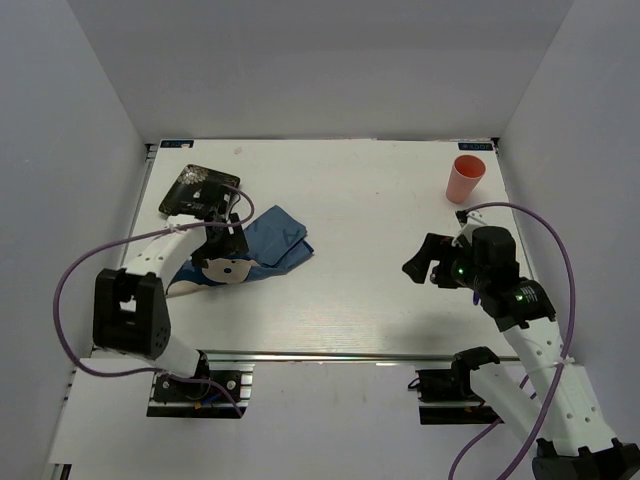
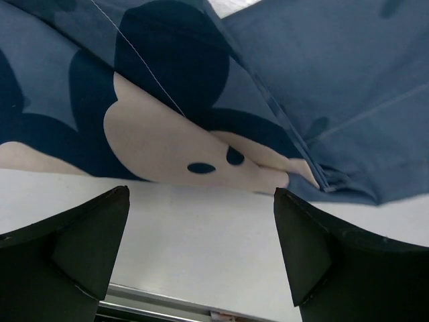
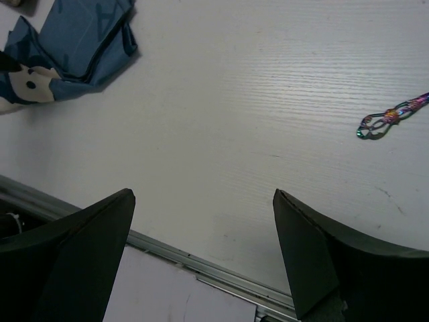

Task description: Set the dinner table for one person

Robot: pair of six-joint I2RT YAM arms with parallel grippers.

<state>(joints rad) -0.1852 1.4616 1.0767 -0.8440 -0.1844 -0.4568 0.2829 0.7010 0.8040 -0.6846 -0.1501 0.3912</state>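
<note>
The white dinner table (image 1: 360, 290) fills the top view, with a metal rail (image 1: 350, 355) along its near edge. A crumpled blue cloth (image 1: 272, 240) with a cartoon mouse print lies at the left. My left gripper (image 1: 228, 258) hovers over the cloth's near edge, open and empty. In the left wrist view the printed cloth (image 2: 201, 100) lies just beyond my open left gripper (image 2: 201, 193). My right gripper (image 1: 418, 262) is open and empty above bare table at the right. In the right wrist view my right gripper (image 3: 203, 194) is open, with an iridescent utensil (image 3: 392, 117) off to its right.
A dark square plate (image 1: 195, 188) sits at the back left. A pink cup (image 1: 465, 178) stands upright at the back right. White walls close in the table on three sides. The cloth also shows in the right wrist view (image 3: 74, 47), far left.
</note>
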